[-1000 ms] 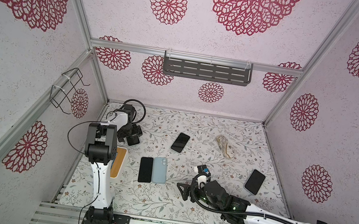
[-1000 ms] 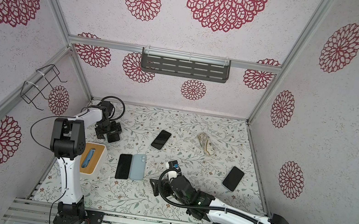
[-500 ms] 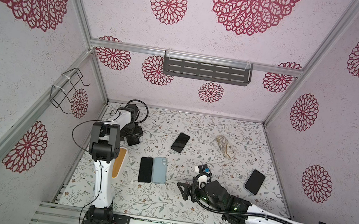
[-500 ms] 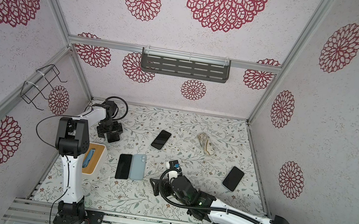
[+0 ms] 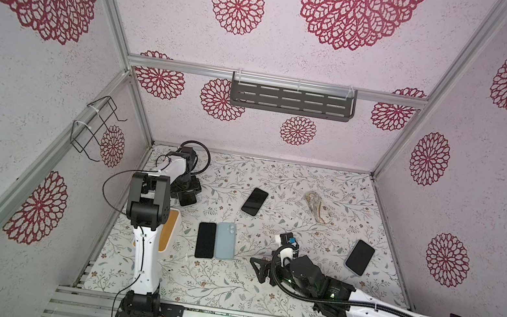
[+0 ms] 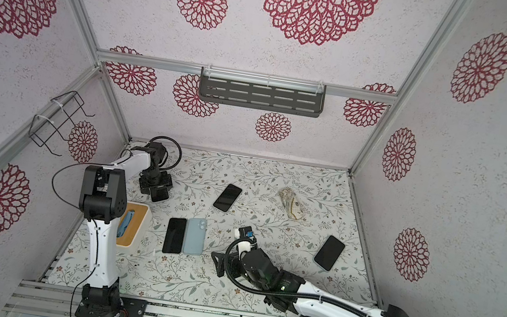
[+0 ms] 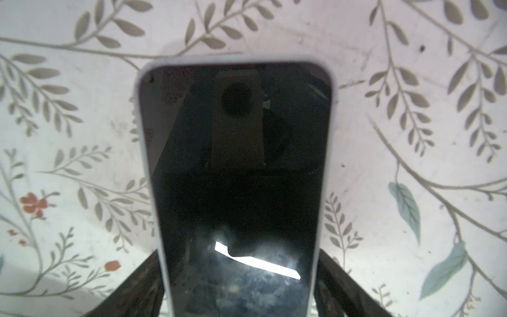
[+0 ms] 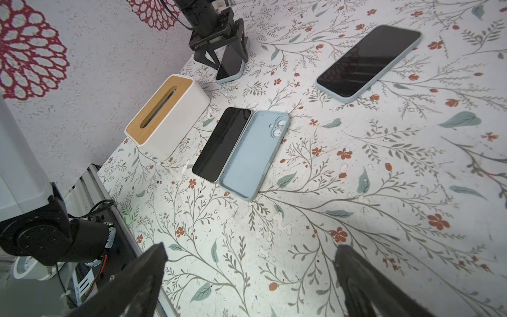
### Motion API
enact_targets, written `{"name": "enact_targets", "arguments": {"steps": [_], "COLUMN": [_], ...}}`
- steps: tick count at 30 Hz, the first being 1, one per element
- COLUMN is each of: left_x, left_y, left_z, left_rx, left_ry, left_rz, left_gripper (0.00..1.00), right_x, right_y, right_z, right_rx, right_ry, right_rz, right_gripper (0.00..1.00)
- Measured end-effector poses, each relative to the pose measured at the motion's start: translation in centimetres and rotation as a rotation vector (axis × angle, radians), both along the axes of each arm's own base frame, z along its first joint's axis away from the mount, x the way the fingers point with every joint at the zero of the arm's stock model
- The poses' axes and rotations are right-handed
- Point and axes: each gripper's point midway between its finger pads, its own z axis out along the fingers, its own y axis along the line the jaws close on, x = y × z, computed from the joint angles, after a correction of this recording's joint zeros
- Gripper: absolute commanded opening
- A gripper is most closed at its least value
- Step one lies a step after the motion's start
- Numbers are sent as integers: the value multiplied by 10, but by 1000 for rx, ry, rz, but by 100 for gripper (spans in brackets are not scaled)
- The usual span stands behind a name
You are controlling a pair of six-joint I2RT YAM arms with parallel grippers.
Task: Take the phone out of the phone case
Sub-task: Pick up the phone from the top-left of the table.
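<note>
A phone [image 7: 236, 178] with a dark screen lies face up in a pale phone case [image 7: 233, 58] at the back left of the table. My left gripper [image 7: 238, 252] stands over it, one dark finger against each long side of the case, shut on it. Both top views show this gripper [image 5: 188, 194] [image 6: 159, 193] low on the table and covering most of the phone. The right wrist view shows its fingers straddling the cased phone [image 8: 230, 68]. My right gripper [image 8: 249, 248] hovers open and empty over bare table near the front [image 5: 258, 267].
A bare phone [image 5: 206, 240] and an empty blue case [image 5: 225, 241] lie side by side mid-table. Two more cased phones [image 5: 255, 201] [image 5: 360, 257] lie behind and to the right. A white tissue box [image 5: 168, 231] stands by the left arm. A crumpled wrapper [image 5: 316, 206] lies at the back right.
My left gripper has narrowed onto the cased phone, and the left arm's elbow has shifted slightly right. The right arm has not moved.
</note>
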Motion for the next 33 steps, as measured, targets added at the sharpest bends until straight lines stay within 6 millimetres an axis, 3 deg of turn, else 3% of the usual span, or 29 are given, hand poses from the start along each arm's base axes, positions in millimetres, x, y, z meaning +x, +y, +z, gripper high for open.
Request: {"name": "enact_targets", "arguments": {"steps": [6, 15, 33], "left_x": [-3, -3, -1], "left_y": [4, 4, 8], "left_z": [1, 1, 5], "left_rx": [1, -32, -132], "left_ry": [-12, -25, -65], "left_rz": [9, 24, 73], "left_gripper": [97, 99, 87], "right_x": [0, 0, -1], "right_y": [0, 0, -3], "right_z": [0, 0, 13], "right_rx": [1, 1, 36], "right_ry": [0, 0, -15], "right_rz": [0, 0, 0], "right_gripper": [99, 99, 99]}}
